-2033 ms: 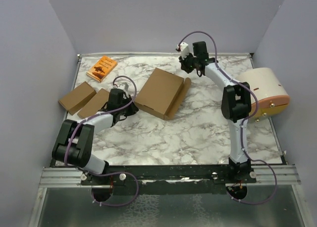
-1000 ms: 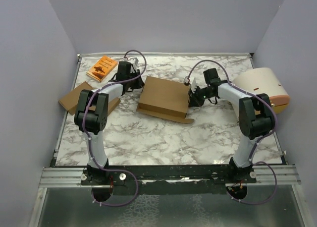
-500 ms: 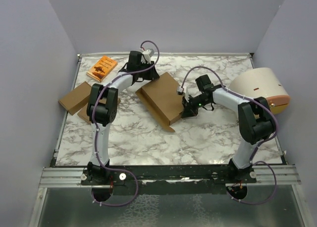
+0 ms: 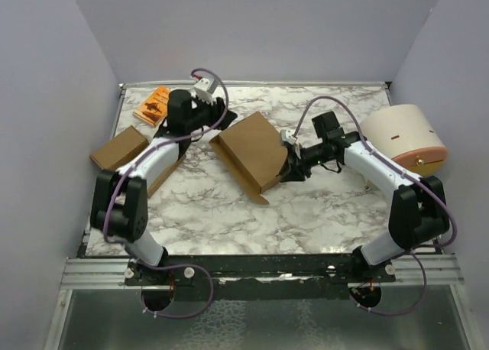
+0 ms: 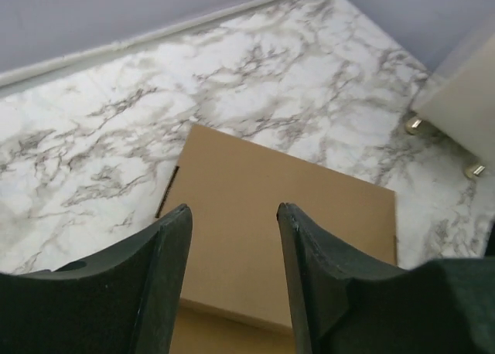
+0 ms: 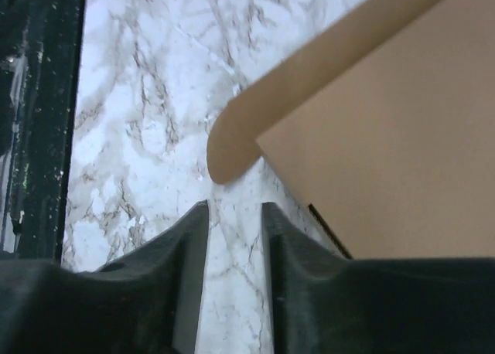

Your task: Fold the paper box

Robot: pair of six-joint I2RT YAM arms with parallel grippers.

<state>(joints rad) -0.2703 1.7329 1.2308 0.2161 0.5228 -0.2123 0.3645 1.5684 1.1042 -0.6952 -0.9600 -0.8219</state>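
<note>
The paper box point(image 4: 250, 150) is a flat brown cardboard mailer lying askew in the middle of the marble table, with a flap tip poking out at its near corner point(image 4: 263, 199). My left gripper point(image 4: 216, 115) hovers off the box's far-left corner. In the left wrist view its jaws point(image 5: 232, 209) stand open above the box lid point(image 5: 286, 230), holding nothing. My right gripper point(image 4: 289, 171) hovers at the box's right edge. In the right wrist view it point(image 6: 234, 205) is narrowly open over bare marble, just short of a rounded flap point(image 6: 240, 149) of the box point(image 6: 402, 161).
An orange book point(image 4: 157, 102) lies at the far left corner. A folded brown box point(image 4: 118, 149) rests at the left edge, and another one point(image 4: 159, 170) is partly under my left arm. A large beige round object point(image 4: 401, 138) stands at the right edge.
The box turned askew over the last second and now lies still. My left gripper drew back to the left and opened wider. My right gripper opened slightly beside the box's edge.
</note>
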